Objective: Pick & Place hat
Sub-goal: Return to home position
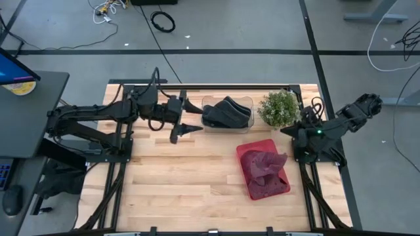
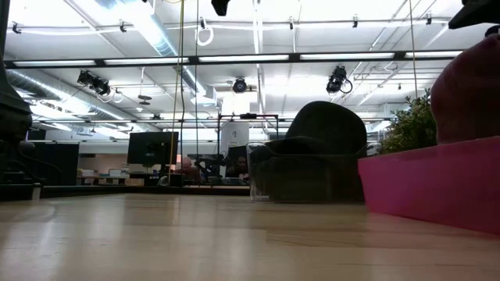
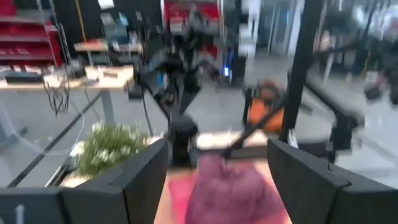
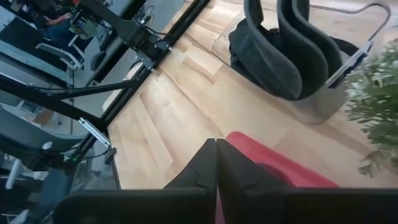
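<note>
A black hat (image 1: pixel 226 111) lies in a clear bin (image 1: pixel 244 124) at the table's far middle; the low view shows the black hat (image 2: pixel 324 129) too. A maroon hat (image 1: pixel 266 167) lies in a red tray (image 1: pixel 244 157) at the right. My left gripper (image 1: pixel 197 119) hangs open and empty just left of the bin; its wrist view (image 3: pixel 217 180) looks toward the maroon hat (image 3: pixel 230 190). My right gripper (image 1: pixel 285 131) is shut and empty near the tray's far right corner, and its wrist view (image 4: pixel 216 168) shows the black hat (image 4: pixel 273 53).
A potted plant (image 1: pixel 279 108) stands right of the bin, between it and my right arm. Bare wooden table (image 1: pixel 177 177) lies left of the tray and toward the near edge. The table's black frame rail (image 1: pixel 210 85) runs along the far edge.
</note>
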Motion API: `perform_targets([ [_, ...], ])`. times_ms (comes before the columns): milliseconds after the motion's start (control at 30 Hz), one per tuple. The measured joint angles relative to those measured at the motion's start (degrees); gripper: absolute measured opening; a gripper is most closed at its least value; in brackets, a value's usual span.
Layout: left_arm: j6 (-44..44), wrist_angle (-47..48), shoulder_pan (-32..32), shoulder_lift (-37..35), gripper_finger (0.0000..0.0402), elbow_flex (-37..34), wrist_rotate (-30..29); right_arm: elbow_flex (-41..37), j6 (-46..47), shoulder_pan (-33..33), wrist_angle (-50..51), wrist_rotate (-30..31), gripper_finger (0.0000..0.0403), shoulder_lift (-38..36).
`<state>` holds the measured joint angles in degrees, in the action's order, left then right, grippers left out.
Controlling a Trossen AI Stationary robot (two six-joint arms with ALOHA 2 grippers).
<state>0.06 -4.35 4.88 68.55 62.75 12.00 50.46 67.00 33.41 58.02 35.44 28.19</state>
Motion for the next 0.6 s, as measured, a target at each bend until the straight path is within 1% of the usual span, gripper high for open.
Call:
perform_targets([
  [233,-7.9,-27.7,-2.7,0.0,0.0277,-15.3,-3.6,0.0,0.0,0.0,1.3,0.0,0.0026,-3.9],
  [333,-10.4,-35.5,-3.4,-2.5,0.0277,-21.2,-3.8,0.0,0.0,0.0,1.3,0.0,0.0029,-4.4],
  [367,-11.0,-37.0,-3.5,-3.8,0.0277,-22.6,-3.9,0.0,0.0,0.0,1.3,0.0,0.0029,-4.4],
  [500,-12.9,-36.4,-3.6,-10.7,0.0277,-27.4,-4.3,0.0,0.0,0.0,1.7,0.0,0.0029,-4.4],
  [600,-12.4,-36.2,-3.6,-16.9,0.0277,-29.7,-4.3,0.0,-0.1,0.0,1.7,0.0,0.0029,-4.4],
])
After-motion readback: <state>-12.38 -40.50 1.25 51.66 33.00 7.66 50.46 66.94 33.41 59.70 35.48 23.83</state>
